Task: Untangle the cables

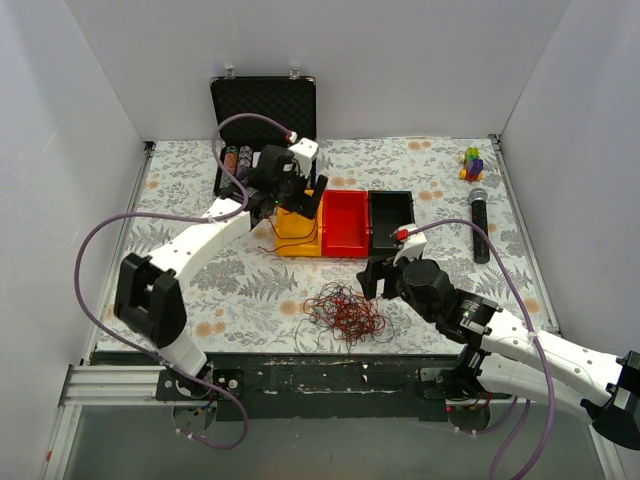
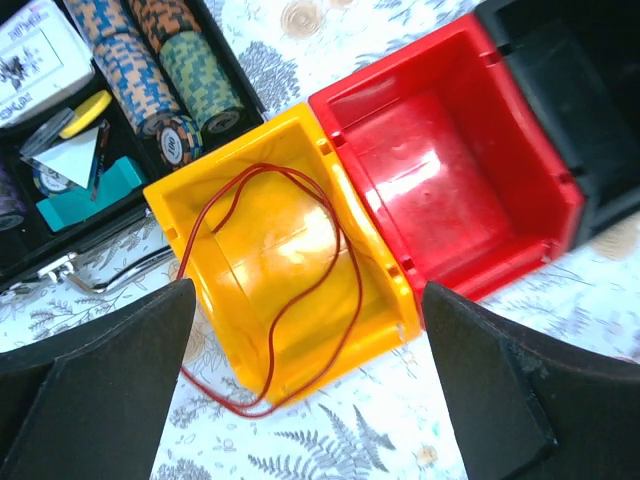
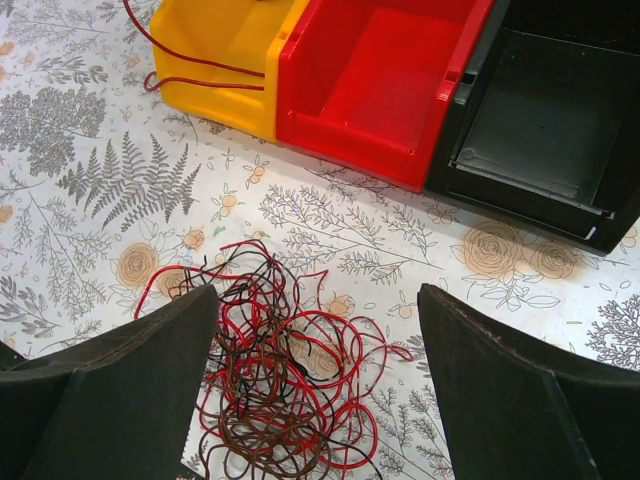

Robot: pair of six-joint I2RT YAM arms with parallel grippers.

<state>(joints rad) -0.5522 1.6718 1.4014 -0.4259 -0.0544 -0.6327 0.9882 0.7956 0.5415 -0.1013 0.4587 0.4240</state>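
Table point(image 1: 180, 190): floral cloth.
Cables point(image 1: 345, 312): tangled nest.
Left gripper point(image 2: 308, 292): wide, over yellow bin point(image 2: 250, 250).
Right gripper point(image 3: 318, 294): wide, over cables.

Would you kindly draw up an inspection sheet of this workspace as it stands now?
Surface: table under a floral cloth.
Job's things: cable nest, red and dark brown, tangled on the cloth; one red cable lies in the yellow bin, trailing over its rim.
Clutter: red bin and black bin, both empty; open case with poker chips; microphone; toy blocks.
Grippers: left gripper open above the yellow bin; right gripper open over the nest; neither holds anything.
Cables: lilac hoses along both arms, not touching the nest.
Surroundings: white walls on three sides.
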